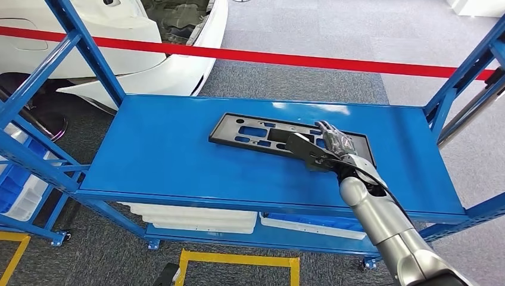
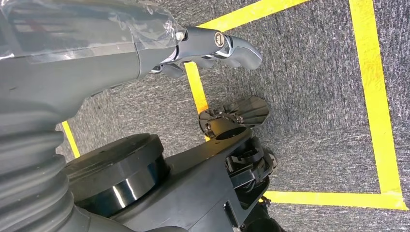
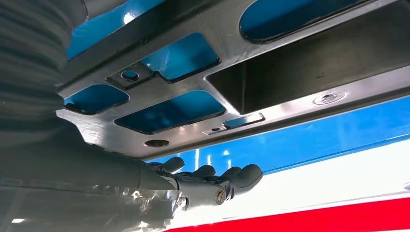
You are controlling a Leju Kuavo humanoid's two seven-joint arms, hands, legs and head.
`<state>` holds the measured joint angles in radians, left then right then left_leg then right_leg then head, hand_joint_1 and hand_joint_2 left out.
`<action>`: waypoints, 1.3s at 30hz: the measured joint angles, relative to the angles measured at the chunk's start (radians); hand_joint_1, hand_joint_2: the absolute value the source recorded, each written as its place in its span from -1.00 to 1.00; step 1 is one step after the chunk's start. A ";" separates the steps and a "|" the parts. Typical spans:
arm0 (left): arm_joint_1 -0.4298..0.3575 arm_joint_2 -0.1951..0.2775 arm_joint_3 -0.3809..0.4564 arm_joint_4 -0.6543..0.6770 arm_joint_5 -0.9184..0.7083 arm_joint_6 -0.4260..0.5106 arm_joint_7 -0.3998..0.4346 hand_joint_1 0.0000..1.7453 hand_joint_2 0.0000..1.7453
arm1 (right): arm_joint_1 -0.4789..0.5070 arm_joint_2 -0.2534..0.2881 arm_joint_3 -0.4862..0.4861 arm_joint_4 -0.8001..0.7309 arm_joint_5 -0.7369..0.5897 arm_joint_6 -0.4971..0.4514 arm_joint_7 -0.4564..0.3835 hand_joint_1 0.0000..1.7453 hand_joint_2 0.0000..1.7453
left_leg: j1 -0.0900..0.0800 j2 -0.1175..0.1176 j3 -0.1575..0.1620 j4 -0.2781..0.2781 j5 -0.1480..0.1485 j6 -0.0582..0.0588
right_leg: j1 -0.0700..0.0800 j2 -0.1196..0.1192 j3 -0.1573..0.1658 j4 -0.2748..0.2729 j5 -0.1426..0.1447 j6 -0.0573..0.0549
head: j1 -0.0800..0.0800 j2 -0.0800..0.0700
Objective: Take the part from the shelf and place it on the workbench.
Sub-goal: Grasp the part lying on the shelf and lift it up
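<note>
Where your view starts, yellow tape marks squares on grey carpet, and your left hand hangs above it with its fingers open, holding nothing. Next comes the glossy blue steel shelf, with white moulded panels on the level below. Your right hand lies on the near right end of the part, a flat dark grey frame with rectangular cut-outs lying on the shelf top. Its fingers are open and do not grip the part. Beyond, a red barrier strip crosses before a white car body.
</note>
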<state>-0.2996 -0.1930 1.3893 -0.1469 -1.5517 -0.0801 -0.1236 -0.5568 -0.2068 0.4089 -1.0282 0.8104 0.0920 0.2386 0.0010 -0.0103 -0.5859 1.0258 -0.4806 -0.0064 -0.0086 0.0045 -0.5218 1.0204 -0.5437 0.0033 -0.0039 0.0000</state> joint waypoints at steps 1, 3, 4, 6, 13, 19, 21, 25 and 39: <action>0.000 0.000 0.000 0.000 0.000 0.000 0.000 -1.00 1.00 | 0.000 0.000 0.000 -0.002 -0.001 0.004 0.001 -1.00 1.00 | 0.000 0.000 0.000 0.000 0.000 0.000 | 0.000 0.000 0.000 0.000 0.000 0.000 | 0.000 0.000; 0.000 0.000 0.000 0.000 0.000 0.000 0.000 -1.00 1.00 | 0.000 0.000 0.000 -0.006 -0.003 0.009 0.001 -1.00 1.00 | 0.000 0.000 0.000 0.000 0.000 0.000 | 0.000 0.000 0.000 0.000 0.000 0.000 | 0.000 0.000; 0.000 0.000 0.000 0.000 0.000 0.000 0.000 -1.00 1.00 | 0.000 0.000 0.000 -0.008 -0.004 0.011 0.002 -1.00 1.00 | 0.000 0.000 0.000 0.000 0.000 0.000 | 0.000 0.000 0.000 0.000 0.000 0.000 | 0.000 0.000; 0.000 0.000 0.000 0.000 -0.001 0.000 0.000 -1.00 1.00 | 0.001 0.000 0.000 -0.012 -0.005 0.013 0.004 -1.00 1.00 | 0.000 0.000 0.000 0.000 0.000 0.000 | 0.000 0.000 0.000 0.000 0.000 0.000 | 0.000 0.000; 0.000 0.000 0.010 0.000 -0.008 0.003 0.000 -1.00 1.00 | 0.005 0.000 0.001 -0.018 -0.010 0.011 0.008 -1.00 1.00 | 0.000 0.000 0.000 0.000 0.000 0.000 | 0.000 0.000 0.000 0.000 0.000 0.000 | 0.000 0.000; 0.000 0.000 0.018 0.000 -0.009 0.004 0.000 -1.00 1.00 | 0.006 0.000 0.001 -0.019 -0.017 0.011 0.008 -1.00 1.00 | 0.000 0.000 0.000 0.000 0.000 0.000 | 0.000 0.000 0.000 0.000 0.000 0.000 | 0.000 0.000; -0.001 0.000 0.018 0.000 -0.010 0.004 0.000 -1.00 1.00 | 0.006 0.000 0.001 -0.020 -0.022 0.014 0.007 -1.00 1.00 | 0.000 0.000 0.000 0.000 0.000 0.000 | 0.000 0.000 0.000 0.000 0.000 0.000 | 0.000 0.000; -0.001 0.000 0.023 0.000 -0.013 0.004 0.000 -1.00 1.00 | 0.009 0.000 0.001 -0.030 -0.035 0.030 0.010 -1.00 1.00 | 0.000 0.000 0.000 0.000 0.000 0.000 | 0.000 0.000 0.000 0.000 0.000 0.000 | 0.000 0.000; -0.003 0.000 0.025 0.000 -0.018 -0.014 0.007 -1.00 1.00 | 0.020 0.000 0.002 -0.033 -0.051 0.031 0.007 -1.00 1.00 | 0.000 0.000 0.000 0.000 0.000 0.000 | 0.000 0.000 0.000 0.000 0.000 0.000 | 0.000 0.000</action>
<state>-0.3021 -0.1930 1.4145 -0.1469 -1.5698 -0.0939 -0.1164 -0.5364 -0.2068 0.4107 -1.0616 0.7592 0.1228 0.2455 0.0010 -0.0103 -0.5858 1.0258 -0.4806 -0.0064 -0.0087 0.0045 -0.5216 1.0204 -0.5437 0.0033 -0.0037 0.0000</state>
